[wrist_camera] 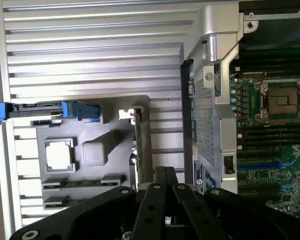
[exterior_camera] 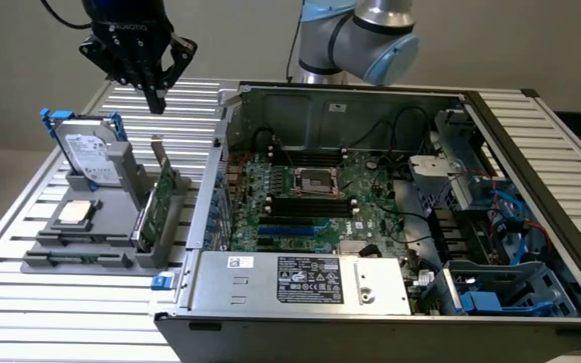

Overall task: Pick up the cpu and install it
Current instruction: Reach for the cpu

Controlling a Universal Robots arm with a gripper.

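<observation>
Black end effector [exterior_camera: 155, 97] clenched on nothing, raised above slatted metal worktop [exterior_camera: 28, 302].
Small flat square cpu [exterior_camera: 76, 213] with shiny silver top lying in grey plastic holder tray [exterior_camera: 79, 259], just beside upright silver hard drive [exterior_camera: 88, 155] in blue bracket, well apart from metal-framed socket [exterior_camera: 318, 180] with dark centre on green motherboard [exterior_camera: 371, 208] inside open computer case [exterior_camera: 351, 113].

A slatted bench [exterior_camera: 28, 302] is carrying an open computer case [exterior_camera: 532, 174]; a green motherboard [exterior_camera: 301, 219] is lying on the case floor; a labelled silver power supply [exterior_camera: 301, 280] is sitting along the case's near edge; blue cables [exterior_camera: 513, 208] are running through the bay at the exterior view's right; a grey holder [exterior_camera: 79, 253] is sitting at the exterior view's left, propping a hard drive [exterior_camera: 91, 155] upright and a green card [exterior_camera: 164, 197] on edge.
</observation>
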